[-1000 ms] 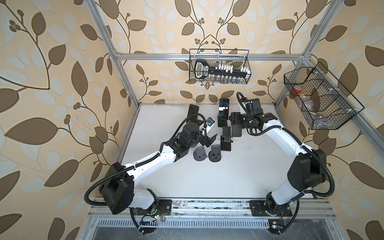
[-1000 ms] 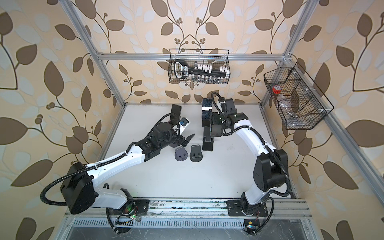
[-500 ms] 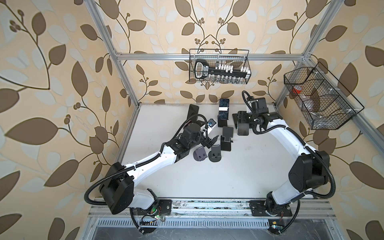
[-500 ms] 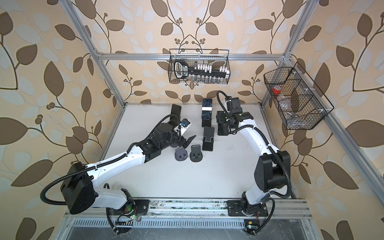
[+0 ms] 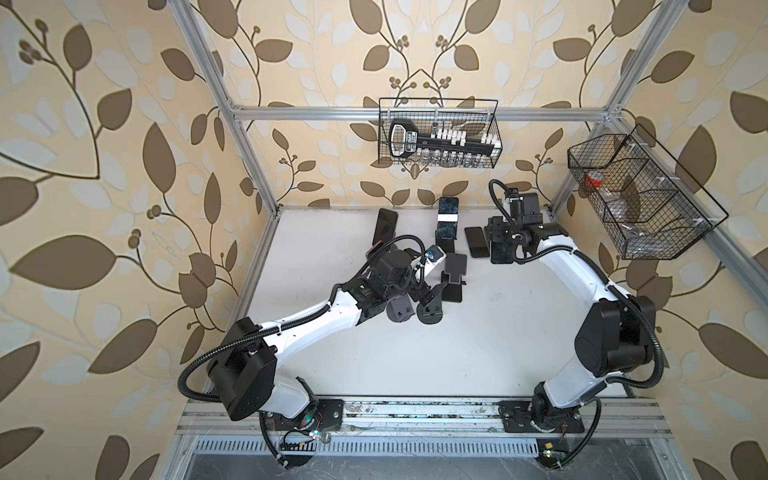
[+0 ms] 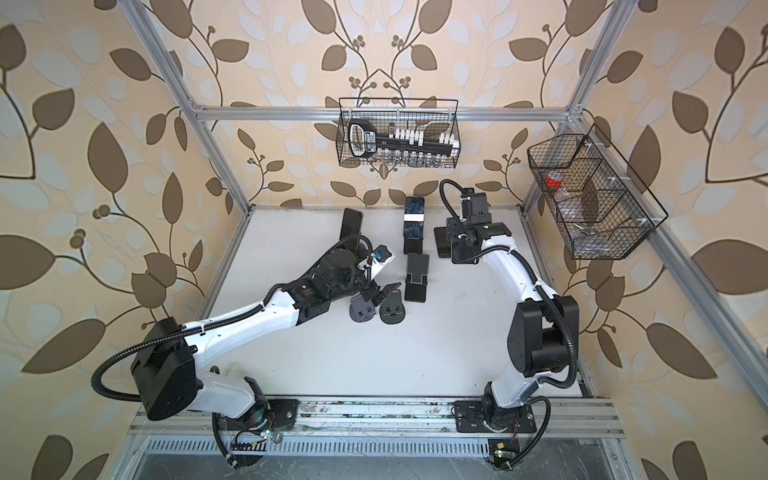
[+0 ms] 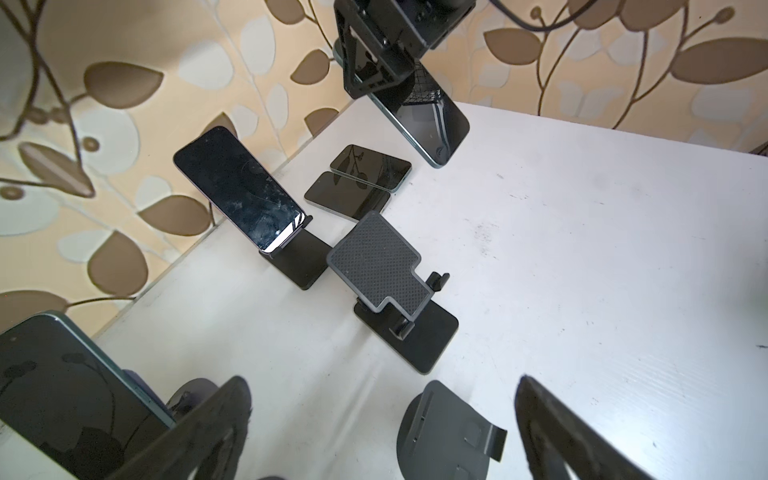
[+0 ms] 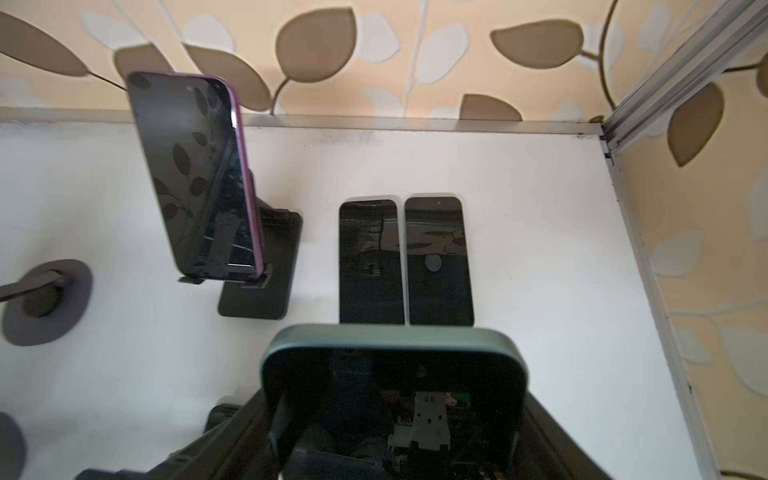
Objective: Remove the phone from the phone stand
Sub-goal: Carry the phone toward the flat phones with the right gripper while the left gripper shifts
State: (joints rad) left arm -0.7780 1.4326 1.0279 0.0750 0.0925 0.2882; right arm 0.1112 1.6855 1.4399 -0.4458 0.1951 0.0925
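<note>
A dark green phone point(image 8: 390, 365) is gripped by the right gripper point(image 5: 498, 237), the jaws closed on its edges. It is held tilted near the back right of the table point(image 5: 519, 332), just beside two phones point(image 8: 371, 262) laid flat. The stand point(image 7: 378, 266) mid-table is seen empty. The left gripper point(image 5: 427, 290) is spread wide by two round stands point(image 5: 430, 311), with nothing held. A purple phone point(image 8: 199, 174) is propped on a rear stand point(image 8: 266, 274).

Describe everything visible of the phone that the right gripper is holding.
The phone is a slim slab with a dark green rounded frame and a glossy black, unlit screen. The right gripper clamps one end; the other hangs tilted, apparently clear of the white table, near two phones lying flat. Nothing else seems to touch it.
</note>
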